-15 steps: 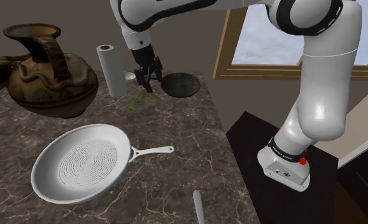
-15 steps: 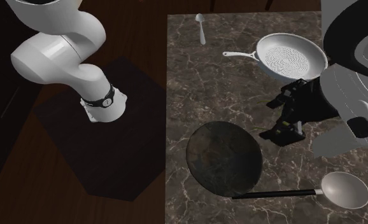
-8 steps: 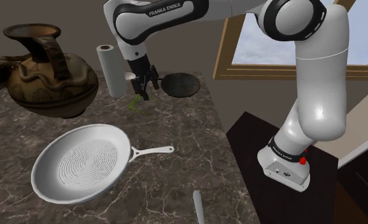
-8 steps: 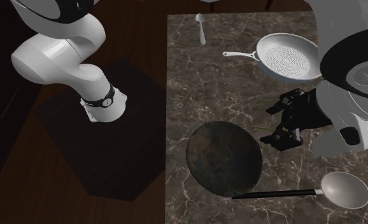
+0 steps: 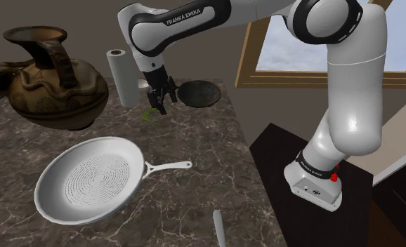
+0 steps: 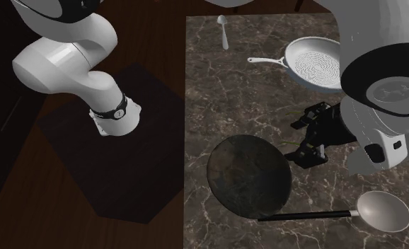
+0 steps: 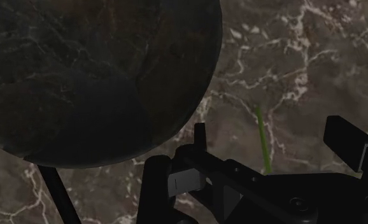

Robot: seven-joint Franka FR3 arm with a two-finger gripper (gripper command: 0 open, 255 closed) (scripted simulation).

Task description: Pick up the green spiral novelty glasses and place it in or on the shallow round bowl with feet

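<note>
The pincer [image 5: 161, 102] hangs low over the dark marbled surface [image 5: 194, 182] with its tips pointing down. In the wrist view its two black fingers [image 7: 158, 184] stand wide apart. A dark bar lies across the gap between them, and I cannot tell what it is or whether the fingers touch it. The green spiral novelty glasses [image 5: 151, 113] lie on the surface directly under the fingertips. They show as thin green strips [image 7: 261, 137] next to the pincer [image 7: 249, 149], with one more strip further out to the side.

Just beside the pincer [image 6: 306, 141] sits the shallow round bowl [image 6: 249, 175], dark and mottled like the stone; it is near the glasses but not touching them. A ladle [image 6: 383, 210] lies past the bowl, and the end of its thin black handle reaches the bowl's rim. In the shoulder view a white paper roll [image 5: 121, 76] stands upright beyond the glasses, and a big brown jug [image 5: 47, 81] stands to that view's left. A white frying pan [image 5: 89, 179] rests well apart from the glasses, nearer the camera. A pale spoon [image 6: 223, 30] lies by the surface's edge.
</note>
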